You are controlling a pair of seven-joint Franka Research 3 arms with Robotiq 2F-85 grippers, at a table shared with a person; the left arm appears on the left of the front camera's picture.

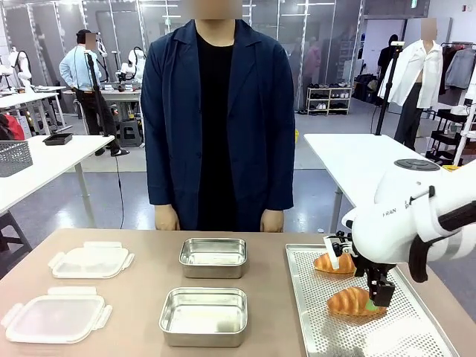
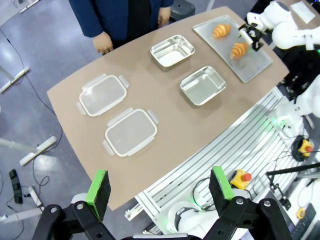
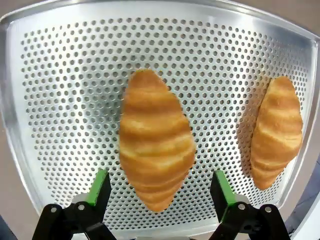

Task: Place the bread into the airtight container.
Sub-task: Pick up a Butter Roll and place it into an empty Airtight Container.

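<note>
Right wrist view: we look straight down on the near croissant (image 3: 156, 145), lying on the perforated tray (image 3: 60, 75). The right gripper (image 3: 161, 186) has its jaws spread wide, one green pad on each side of the croissant's near end. Neither pad presses on it, so it holds nothing. The far croissant (image 3: 276, 132) lies apart from the first, by the tray's edge.

In the front view the tray sits along the table's (image 1: 141, 297) right edge. The right gripper is down at the near croissant, about midway along the tray, and the far croissant lies near the middle of the tray's far end.

Down the table's middle stand two steel containers, and we see only bare metal bottoms in both. The far container (image 1: 213, 271) is toward the far edge and the near container (image 1: 202, 338) toward the near edge. Both breads are on the tray, well apart from the containers.

By the left edge lie two clear lids, the far lid (image 1: 91, 260) and the near lid (image 1: 54, 317), both flat on the table.

A person (image 1: 217, 126) stands at the far edge.

In the left wrist view the left gripper (image 2: 160, 187) hangs high over the table's edge, jaws wide apart and holding nothing.
</note>
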